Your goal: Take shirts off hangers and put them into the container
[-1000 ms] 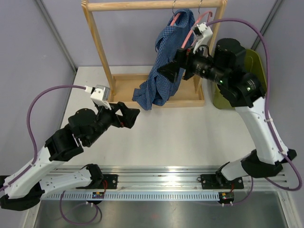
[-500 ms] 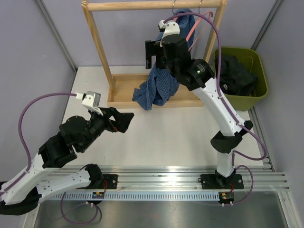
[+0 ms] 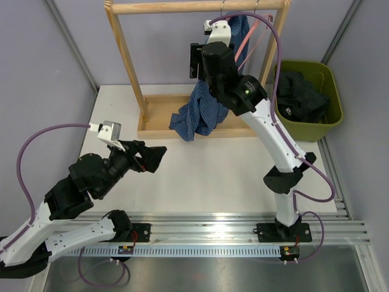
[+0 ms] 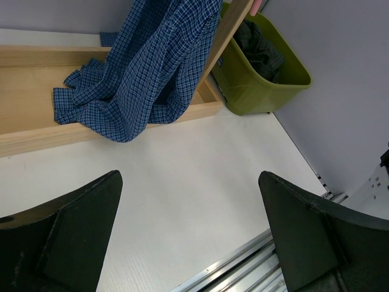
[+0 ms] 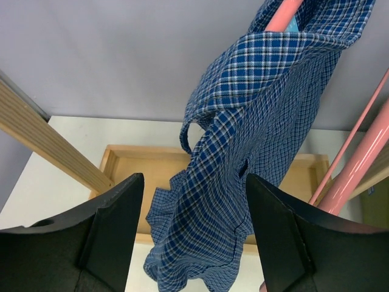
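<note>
Top external view: the blue shirt (image 3: 203,109) hangs on the wooden rack (image 3: 194,6) with its tail pooled on the rack's base. The black shirt (image 3: 298,91) already lies inside the green container (image 3: 334,97), so about half the job looks done. The right gripper (image 3: 195,61) is raised beside the shirt's upper part, probably to seize it near the shoulder, where it can be drawn off. The left gripper (image 3: 155,155) hovers high over the white table (image 3: 231,170), well apart from the rack, seemingly waiting.

Left wrist view: its fingers stand wide apart with nothing between them, aimed toward the shirt's trailing hem.

Right wrist view: the fingers are apart and frame the checked cloth, which hangs beyond them. No clamp shows, and contact cannot be told. The pink hanger (image 5: 282,12) runs into the shirt's top, so the garment must be lifted clear of it. A bare hanger (image 5: 358,158) slants at the right.
</note>
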